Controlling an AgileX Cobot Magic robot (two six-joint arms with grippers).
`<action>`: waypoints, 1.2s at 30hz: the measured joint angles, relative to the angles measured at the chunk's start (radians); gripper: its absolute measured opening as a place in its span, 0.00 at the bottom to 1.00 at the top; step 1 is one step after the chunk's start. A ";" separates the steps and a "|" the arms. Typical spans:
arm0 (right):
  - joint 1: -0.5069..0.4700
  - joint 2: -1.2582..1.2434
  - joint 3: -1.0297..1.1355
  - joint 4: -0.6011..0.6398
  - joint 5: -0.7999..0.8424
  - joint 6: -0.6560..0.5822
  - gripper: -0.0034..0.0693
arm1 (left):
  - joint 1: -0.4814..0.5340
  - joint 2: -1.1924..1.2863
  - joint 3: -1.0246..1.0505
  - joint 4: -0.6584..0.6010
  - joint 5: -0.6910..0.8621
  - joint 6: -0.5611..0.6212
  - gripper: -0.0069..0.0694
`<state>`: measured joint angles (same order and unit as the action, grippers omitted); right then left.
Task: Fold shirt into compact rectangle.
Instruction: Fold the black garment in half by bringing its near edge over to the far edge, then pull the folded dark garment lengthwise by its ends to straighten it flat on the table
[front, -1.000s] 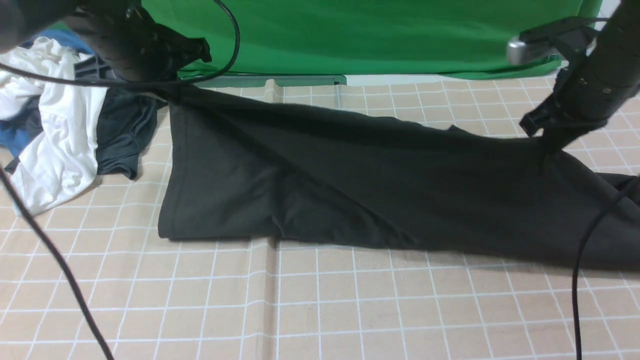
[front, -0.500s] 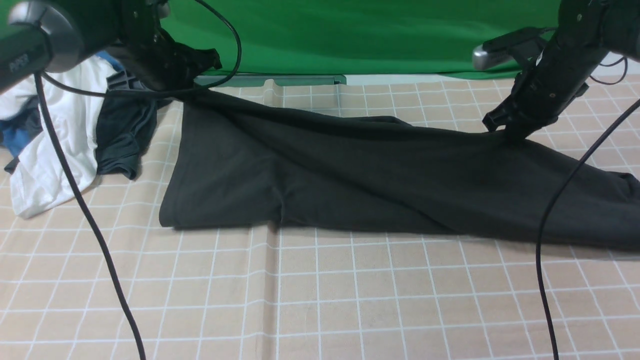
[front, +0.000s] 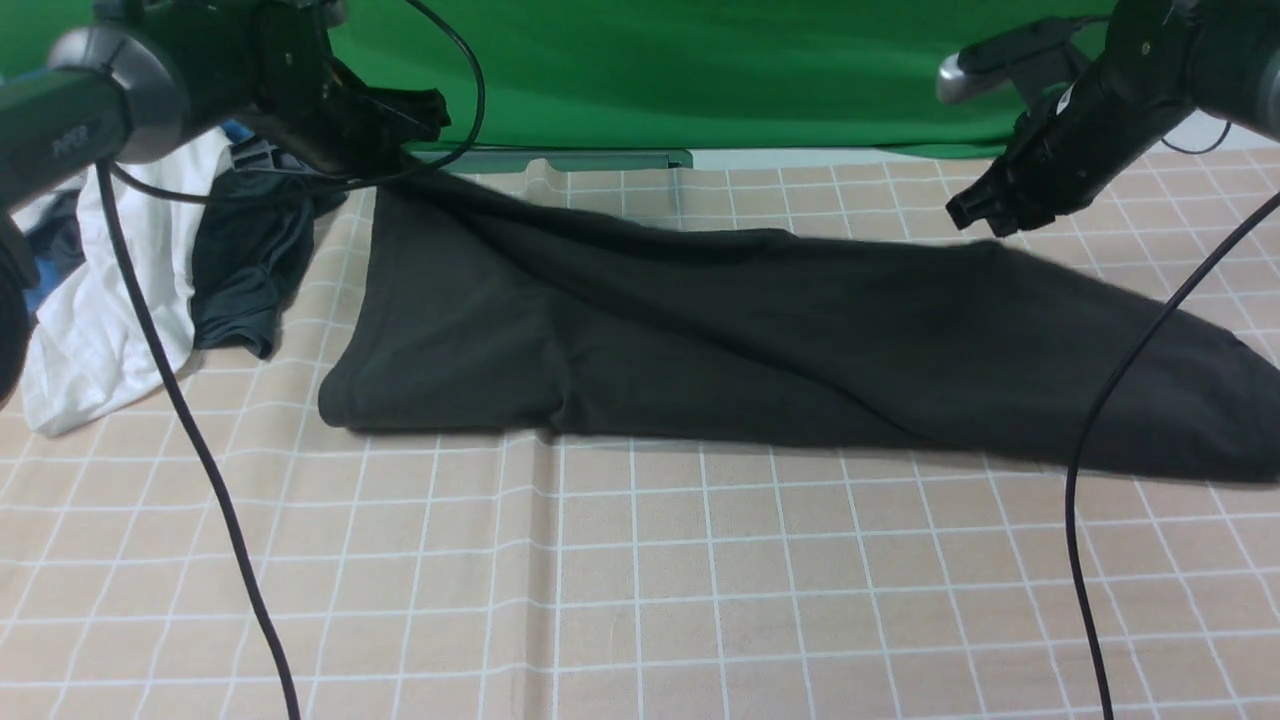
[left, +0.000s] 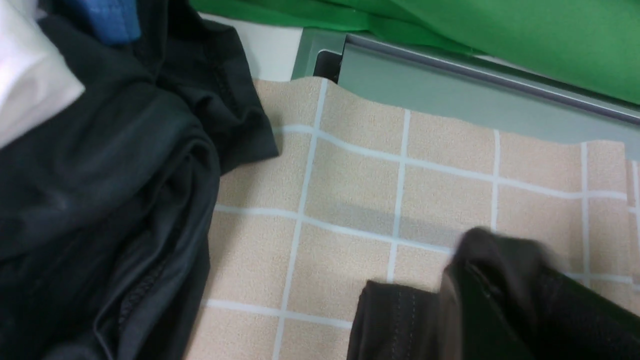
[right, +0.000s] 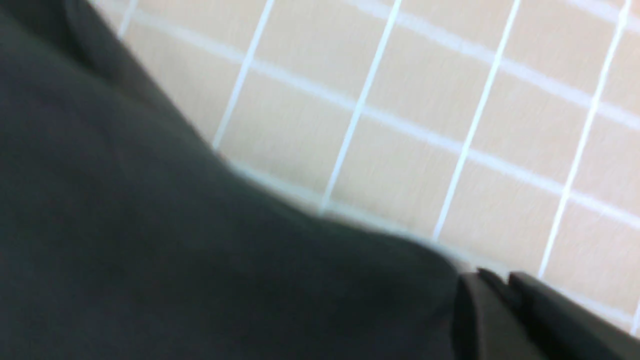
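The right end effector (front: 975, 212) has lifted off the shirt (front: 750, 340) and now hangs just above its far edge, toward the surface's (front: 640, 600) far-right corner. Its jaws are a little apart with nothing between them. Half a second ago it was still pinching a peak of the black fabric. That peak has dropped, and the right part of the shirt lies flatter and spreads wider toward the right edge.

The left end effector (front: 420, 110) sits a little lower than before, near the far-left corner, with the shirt's far-left corner just below it. The left wrist view is blurred there, so I cannot tell whether the jaws still hold the hem or have let go. The cloth there looks less taut than it did.

The shirt stretches across the far half of the surface, from near the far-left corner to the right edge. Its near-left corner has moved a little toward the back. The white garment (front: 100, 300) and the dark teal garment (front: 250, 270) lie heaped at the left edge as before.
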<state>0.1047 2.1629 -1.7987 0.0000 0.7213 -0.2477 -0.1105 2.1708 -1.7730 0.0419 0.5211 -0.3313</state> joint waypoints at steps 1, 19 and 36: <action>0.000 0.000 0.000 0.000 -0.005 0.000 0.30 | 0.000 0.000 0.000 0.003 -0.001 0.000 0.34; 0.001 -0.199 -0.080 0.217 0.362 -0.046 0.10 | -0.140 -0.130 -0.004 -0.367 0.289 0.483 0.11; 0.042 -0.197 -0.079 0.263 0.385 -0.063 0.10 | -0.237 0.320 -0.378 -0.438 0.279 0.509 0.12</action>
<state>0.1472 1.9655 -1.8773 0.2627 1.1068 -0.3112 -0.3476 2.4911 -2.1509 -0.3964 0.7996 0.1781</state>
